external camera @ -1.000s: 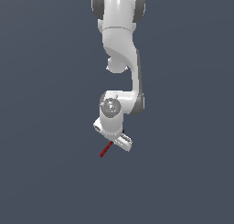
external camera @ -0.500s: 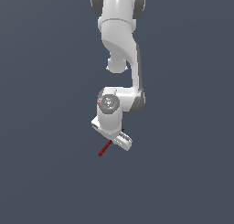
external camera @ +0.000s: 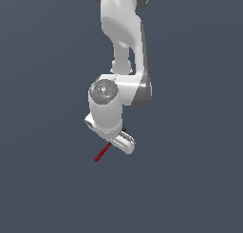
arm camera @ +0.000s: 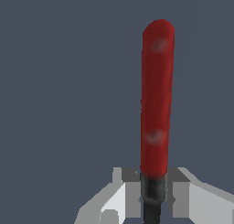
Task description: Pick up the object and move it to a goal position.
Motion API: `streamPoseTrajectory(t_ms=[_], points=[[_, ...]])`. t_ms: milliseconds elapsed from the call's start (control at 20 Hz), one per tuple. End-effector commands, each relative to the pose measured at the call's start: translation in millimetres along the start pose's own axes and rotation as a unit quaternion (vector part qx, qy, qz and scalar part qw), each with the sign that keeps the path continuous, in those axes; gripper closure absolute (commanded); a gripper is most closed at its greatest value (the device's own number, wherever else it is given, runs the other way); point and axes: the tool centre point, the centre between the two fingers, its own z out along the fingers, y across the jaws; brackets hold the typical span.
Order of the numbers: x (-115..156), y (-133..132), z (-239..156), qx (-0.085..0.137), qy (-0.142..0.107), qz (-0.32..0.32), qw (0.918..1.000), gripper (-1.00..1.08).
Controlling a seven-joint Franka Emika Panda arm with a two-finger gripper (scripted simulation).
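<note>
The object is a thin tool with a red handle (arm camera: pixel 156 104) and a dark shaft. In the wrist view the handle stands out past my gripper (arm camera: pixel 154 191), whose two grey fingers (arm camera: pixel 124 198) close on the dark shaft just below the handle. In the exterior view the red handle (external camera: pixel 101 151) sticks out low and toward that view's left from under my white gripper (external camera: pixel 116 139). The black knobby head is mostly hidden behind the hand. The tool appears held above the plain grey ground.
My white arm (external camera: pixel 124 42) reaches down from the top of the exterior view. All around is a plain dark grey surface (external camera: pixel 190 179); no other objects or goal marker show.
The arm and gripper have shifted slightly to the exterior view's left and a little up, with the red-handled tool still in the grip.
</note>
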Motion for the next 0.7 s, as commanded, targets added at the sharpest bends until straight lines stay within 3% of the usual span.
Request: streamPoseTrajectory(t_ms=[0, 300, 650], points=[[8, 1, -26, 0.0, 0.0, 0.0, 1.0, 1.08], [25, 1, -78, 0.0, 0.0, 0.0, 1.0, 1.08], [37, 1, -110, 0.0, 0.0, -0.001, 1.0, 1.08]])
